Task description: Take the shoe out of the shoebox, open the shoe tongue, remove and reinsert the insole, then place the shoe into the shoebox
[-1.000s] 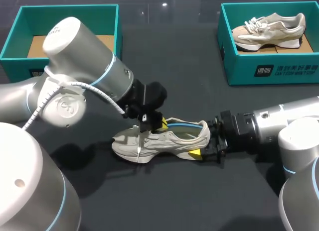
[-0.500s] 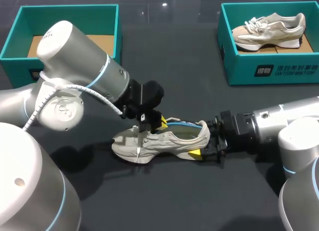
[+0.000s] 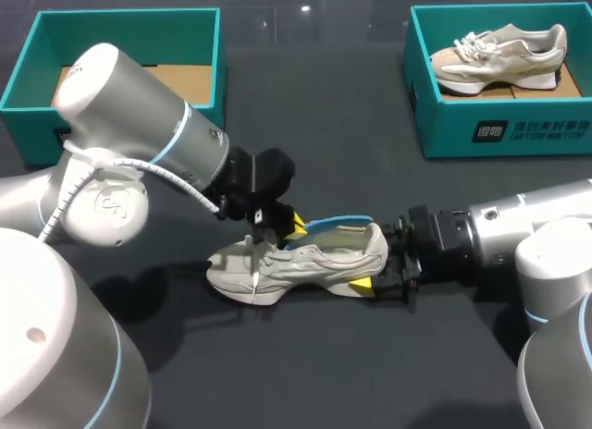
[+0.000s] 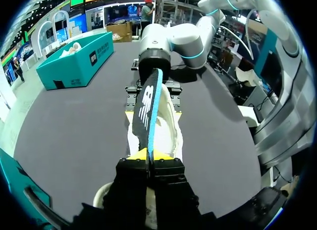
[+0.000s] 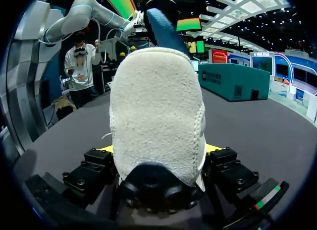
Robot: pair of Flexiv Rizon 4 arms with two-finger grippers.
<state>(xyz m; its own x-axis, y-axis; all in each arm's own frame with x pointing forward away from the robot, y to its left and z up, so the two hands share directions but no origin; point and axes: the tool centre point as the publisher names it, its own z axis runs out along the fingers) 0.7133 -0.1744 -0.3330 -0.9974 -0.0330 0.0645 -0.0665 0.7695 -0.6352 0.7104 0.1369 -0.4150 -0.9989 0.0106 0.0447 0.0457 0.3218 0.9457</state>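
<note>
The left gripper (image 3: 290, 227) (image 4: 148, 154) has its yellow tips pressed together on the front end of the insole (image 3: 339, 223) (image 4: 147, 107), pinching it on edge. From that grip the insole, dark with a blue rim, runs above the opening of the shoe (image 3: 305, 259) (image 4: 172, 127) toward the heel. Whether its far end sits inside the shoe cannot be made out. The gripper's body hides the toe of the shoe in the left wrist view.

The right gripper (image 3: 380, 261) (image 5: 158, 158) clamps the shoe's heel (image 5: 156, 111) from both sides. Only slivers of its yellow tips show past the heel, and in the head view the far finger is hidden behind it. The heel fills most of the right wrist view, with the insole's tip (image 5: 163, 24) rising behind it.

The shoe lies sole down on the table (image 3: 351, 373), midway between the arms. Behind it stand a box (image 3: 129, 18) at the left and another box (image 3: 499, 126) at the right holding a second shoe (image 3: 499, 55).
</note>
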